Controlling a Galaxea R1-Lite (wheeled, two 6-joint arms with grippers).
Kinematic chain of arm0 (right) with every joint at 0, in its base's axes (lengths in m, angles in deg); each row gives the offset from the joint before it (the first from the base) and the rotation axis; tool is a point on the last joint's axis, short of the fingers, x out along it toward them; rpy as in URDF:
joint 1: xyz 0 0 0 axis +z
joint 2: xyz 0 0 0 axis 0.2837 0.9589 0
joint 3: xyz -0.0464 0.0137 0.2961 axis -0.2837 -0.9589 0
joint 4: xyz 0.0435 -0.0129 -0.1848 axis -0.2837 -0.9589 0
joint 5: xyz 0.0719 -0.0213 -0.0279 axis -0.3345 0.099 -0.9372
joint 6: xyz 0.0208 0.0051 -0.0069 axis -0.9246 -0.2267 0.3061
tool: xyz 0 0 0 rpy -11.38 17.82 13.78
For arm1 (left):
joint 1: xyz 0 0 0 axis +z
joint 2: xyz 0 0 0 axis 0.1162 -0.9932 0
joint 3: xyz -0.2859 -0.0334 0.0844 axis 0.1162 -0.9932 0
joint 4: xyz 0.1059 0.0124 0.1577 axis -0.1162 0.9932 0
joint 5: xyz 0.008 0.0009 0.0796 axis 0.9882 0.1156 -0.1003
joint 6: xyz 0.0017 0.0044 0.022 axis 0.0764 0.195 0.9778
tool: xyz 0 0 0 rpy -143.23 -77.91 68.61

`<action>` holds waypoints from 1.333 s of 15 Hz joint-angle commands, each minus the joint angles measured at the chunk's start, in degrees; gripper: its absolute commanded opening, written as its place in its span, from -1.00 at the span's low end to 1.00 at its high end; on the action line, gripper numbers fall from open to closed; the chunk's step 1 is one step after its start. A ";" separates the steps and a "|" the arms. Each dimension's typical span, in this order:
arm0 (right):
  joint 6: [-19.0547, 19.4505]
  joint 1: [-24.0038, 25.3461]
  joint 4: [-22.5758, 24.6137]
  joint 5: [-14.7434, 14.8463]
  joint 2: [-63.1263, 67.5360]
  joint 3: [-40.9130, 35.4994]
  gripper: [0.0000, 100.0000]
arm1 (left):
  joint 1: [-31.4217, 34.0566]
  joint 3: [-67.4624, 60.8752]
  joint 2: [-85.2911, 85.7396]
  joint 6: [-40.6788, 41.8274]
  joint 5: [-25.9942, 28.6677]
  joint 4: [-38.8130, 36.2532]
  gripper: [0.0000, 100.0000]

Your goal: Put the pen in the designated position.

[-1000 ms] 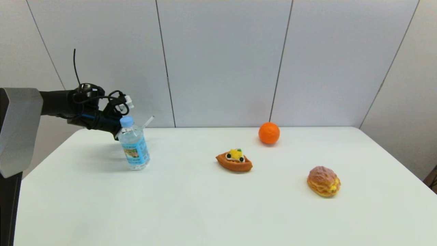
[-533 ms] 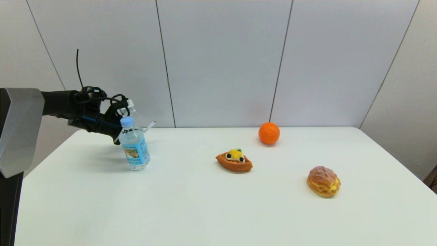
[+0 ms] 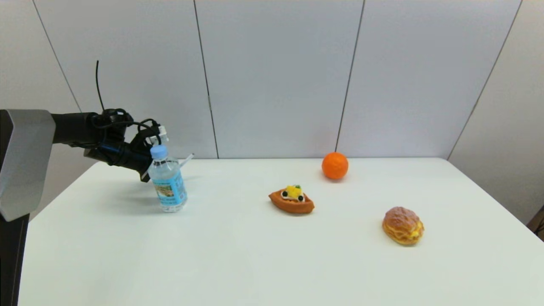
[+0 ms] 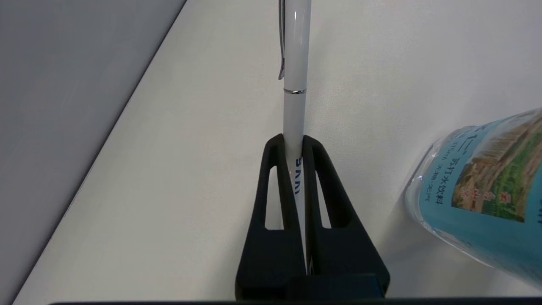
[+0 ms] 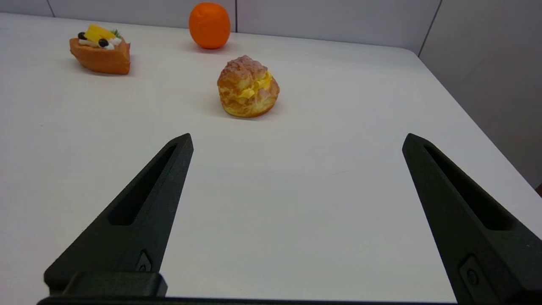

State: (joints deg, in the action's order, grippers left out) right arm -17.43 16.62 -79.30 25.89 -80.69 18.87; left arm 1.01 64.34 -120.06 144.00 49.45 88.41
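Now | left tool (image 4: 295, 146) clamped mid-barrel on pen (image 4: 295, 63), above surface (image 3: 238, 255) at 10 o'clock, behind bottle (image 3: 168, 180) | pen likely light, stiff, slick | right tool (image 5: 296, 144) spread apart, idle

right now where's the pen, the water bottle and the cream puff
pen (image 4: 295, 51): left wrist view, on the white barrel beyond the fingertips.
water bottle (image 3: 168, 187): head view, on the blue label.
cream puff (image 5: 247, 87): right wrist view, on its browned side by the yellow filling.

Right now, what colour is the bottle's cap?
Light blue cap; clearest in the head view.
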 commanded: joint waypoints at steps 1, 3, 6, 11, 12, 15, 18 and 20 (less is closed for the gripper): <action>0.06 0.04 0.05 -0.03 0.06 0.00 1.00 | 0.05 0.03 0.18 0.23 0.22 0.00 -1.00; 0.06 0.04 -0.04 -0.03 -0.02 0.00 1.00 | 0.14 0.03 0.18 0.23 0.22 -0.09 -1.00; 0.06 0.04 0.05 -0.03 -0.02 0.00 1.00 | 0.14 0.03 0.27 0.23 0.31 -0.18 -1.00; 0.06 -0.05 0.05 -0.03 -0.02 0.00 1.00 | 0.23 0.03 0.27 0.23 0.31 0.08 1.00; 0.06 -0.05 -0.04 -0.03 -0.02 0.00 1.00 | 0.23 0.03 0.27 0.14 0.31 0.00 1.00; 0.06 0.04 -0.04 -0.03 -0.02 0.00 1.00 | 1.28 0.03 0.80 0.05 0.31 -0.27 1.00; 0.06 -0.05 0.05 -0.03 -0.02 0.00 1.00 | 5.77 -0.06 5.19 0.49 -1.01 0.08 1.00; 0.06 0.04 -0.04 -0.03 -0.02 0.00 1.00 | 9.63 -0.06 9.76 0.49 -3.82 -0.27 1.00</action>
State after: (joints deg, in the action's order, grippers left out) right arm -17.43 16.62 -79.30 25.89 -80.69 18.87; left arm 6.52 64.36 -116.02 144.10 47.79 88.13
